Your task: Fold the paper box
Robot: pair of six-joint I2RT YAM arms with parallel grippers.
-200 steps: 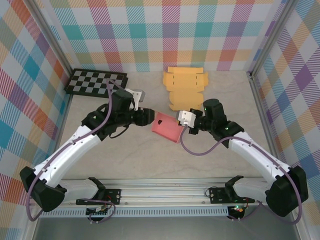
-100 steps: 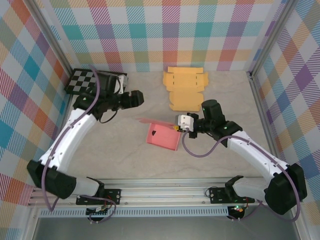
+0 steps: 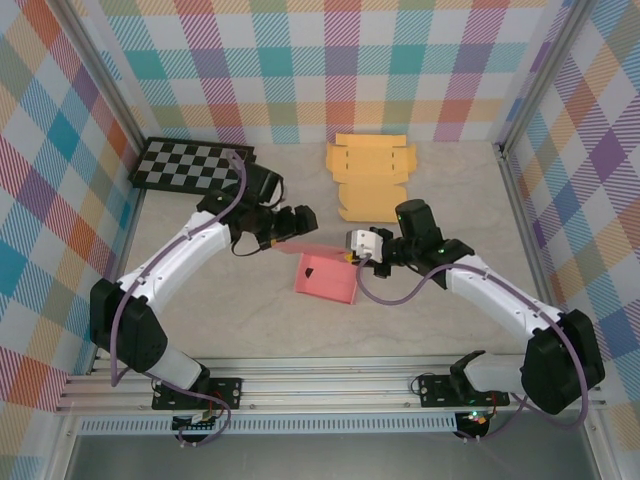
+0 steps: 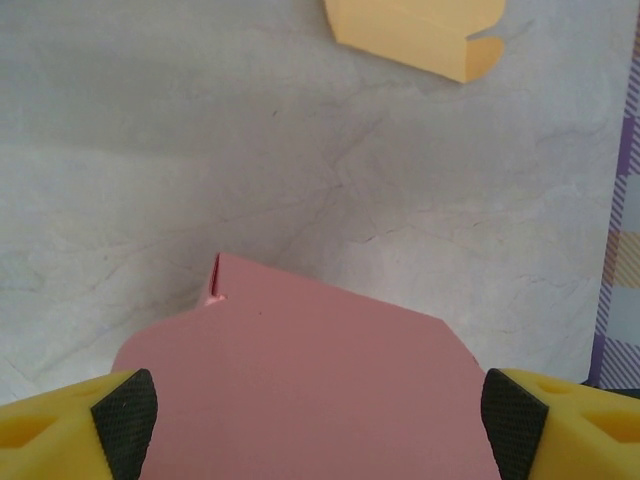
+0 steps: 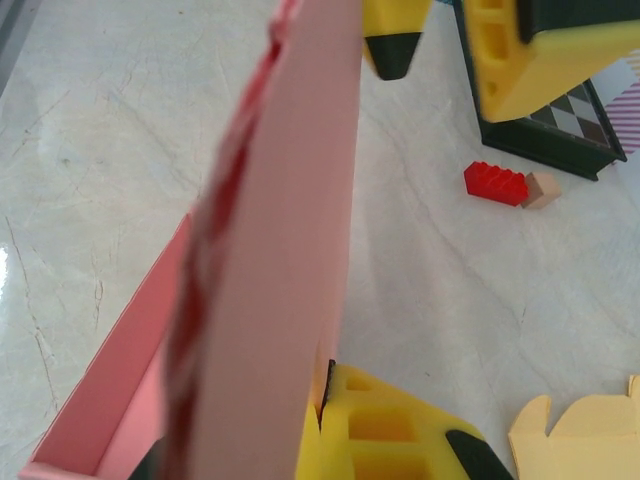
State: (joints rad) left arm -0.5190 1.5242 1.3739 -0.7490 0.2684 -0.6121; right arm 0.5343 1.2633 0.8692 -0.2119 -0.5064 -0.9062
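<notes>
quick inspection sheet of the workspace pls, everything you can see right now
surface: pale marbled table, no marks seen
job's things: pink paper box, partly folded, one flap raised; flat orange box blank unfolded at the far side
clutter: checkerboard far left; red brick and tan block touching each other beside it
grippers: left gripper open, fingers either side of the raised flap; right gripper shut on the pink paper box
cables: purple cable looping off the right arm, another along the left arm
surroundings: plaid walls, metal rail at the near edge
</notes>
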